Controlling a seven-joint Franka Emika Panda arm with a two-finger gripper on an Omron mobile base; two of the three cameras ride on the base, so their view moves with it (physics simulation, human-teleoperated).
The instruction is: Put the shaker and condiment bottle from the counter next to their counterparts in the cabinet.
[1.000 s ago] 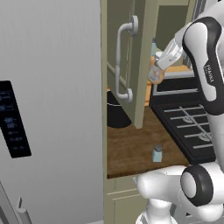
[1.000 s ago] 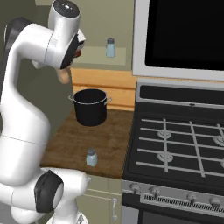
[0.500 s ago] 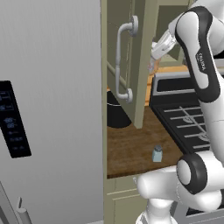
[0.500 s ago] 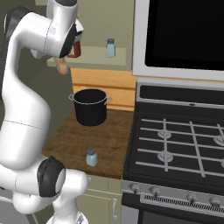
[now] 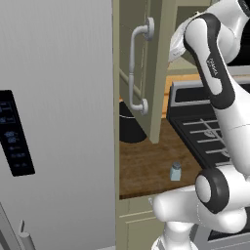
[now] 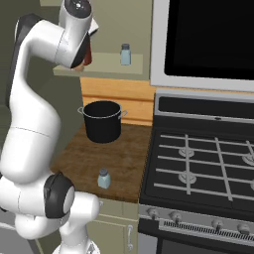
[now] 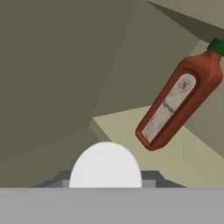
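Two shakers are in sight. One shaker (image 6: 103, 178) stands upright on the near part of the dark wood counter (image 6: 74, 154), close to its front edge and just left of the stove (image 6: 198, 163). From the left base view the same shaker (image 5: 176, 172) sits alone on the wood, well apart from the black pot (image 5: 129, 129) farther back. The other, a matching pale blue shaker (image 6: 126, 54), stands upright on the cabinet shelf (image 6: 106, 64) above the counter, toward the shelf's right end.

The arm reaches up and into the open wall cabinet (image 5: 156, 73), past its door with the curved bar handle (image 5: 136, 68). The gripper (image 7: 106, 180) is up at shelf height, left of the shelf shaker and well above the pot (image 6: 102, 121). Its jaws are closed narrow on the condiment bottle (image 7: 105, 162) — in the hand view the rounded whitish cap rises right between the dark finger tips, with the pale shelf floor beyond it. How much of the bottle's body sits below the fingers cannot be told.

Farther into the cabinet stands a red-brown sauce bottle (image 7: 179, 98) with a pale label and a green cap; it looks slanted in the hand view, which is itself rolled. It rests on the shelf, near the held bottle but apart from it.

A grey fridge (image 5: 58, 122) fills the left side of the scene — its dark control panel faces the camera.
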